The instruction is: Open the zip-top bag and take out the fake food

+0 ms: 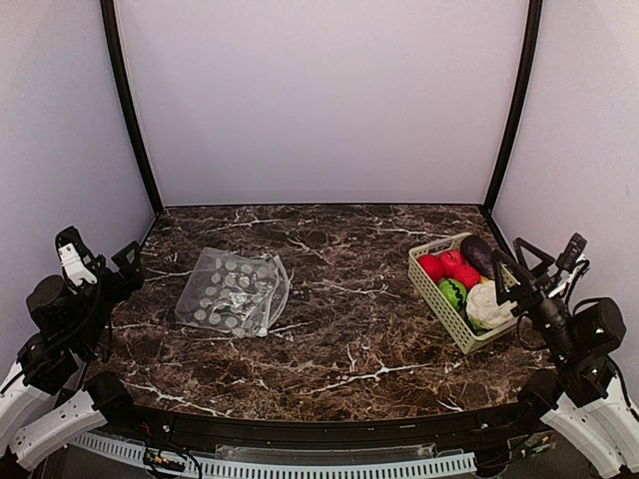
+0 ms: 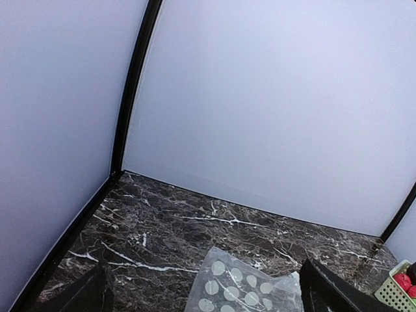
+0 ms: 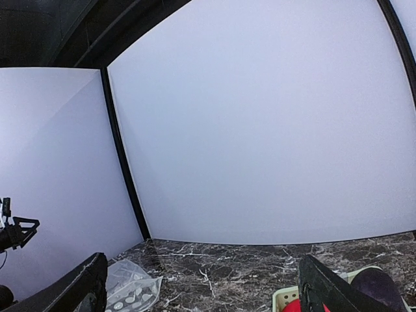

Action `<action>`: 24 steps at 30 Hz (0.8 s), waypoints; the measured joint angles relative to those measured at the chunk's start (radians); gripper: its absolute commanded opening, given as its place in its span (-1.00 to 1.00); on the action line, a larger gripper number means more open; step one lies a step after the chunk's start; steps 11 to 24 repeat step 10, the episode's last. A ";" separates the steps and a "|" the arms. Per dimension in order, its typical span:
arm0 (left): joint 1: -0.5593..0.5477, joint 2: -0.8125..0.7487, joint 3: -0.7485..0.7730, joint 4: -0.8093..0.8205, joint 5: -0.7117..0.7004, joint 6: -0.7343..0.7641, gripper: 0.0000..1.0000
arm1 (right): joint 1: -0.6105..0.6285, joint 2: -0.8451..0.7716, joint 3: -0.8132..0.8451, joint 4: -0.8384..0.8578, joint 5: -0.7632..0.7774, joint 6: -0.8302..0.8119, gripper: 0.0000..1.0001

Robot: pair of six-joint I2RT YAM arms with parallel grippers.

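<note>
The zip-top bag point(image 1: 233, 291) lies flat on the dark marble table, left of centre, and I see nothing inside it. The bag point(image 2: 244, 289) also shows below my left gripper point(image 2: 208, 286) and at the lower left point(image 3: 130, 286) of the right wrist view. The fake food sits in the light-green basket point(image 1: 437, 307): a white cauliflower point(image 1: 487, 307), red fruits point(image 1: 451, 261) and a dark purple piece point(image 1: 477, 254). My left gripper point(image 1: 100, 254) hangs open and raised at the table's left edge. My right gripper point(image 1: 547, 257) hangs open beside the basket's right side.
A green striped toy fruit point(image 1: 453, 291) lies among the food in the basket. White walls with black corner posts close off the back and both sides. The basket's rim point(image 3: 283, 296) shows low in the right wrist view.
</note>
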 measured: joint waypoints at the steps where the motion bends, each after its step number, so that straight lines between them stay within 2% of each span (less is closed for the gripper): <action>1: 0.000 -0.015 0.000 -0.006 -0.017 0.007 0.98 | 0.000 -0.004 0.002 -0.001 0.003 -0.002 0.97; 10: 0.000 -0.138 0.003 -0.069 -0.090 0.018 0.98 | 0.000 -0.005 0.067 -0.085 0.047 -0.058 0.97; 24: 0.000 -0.138 0.003 -0.069 -0.090 0.018 0.98 | 0.000 -0.005 0.067 -0.085 0.047 -0.058 0.97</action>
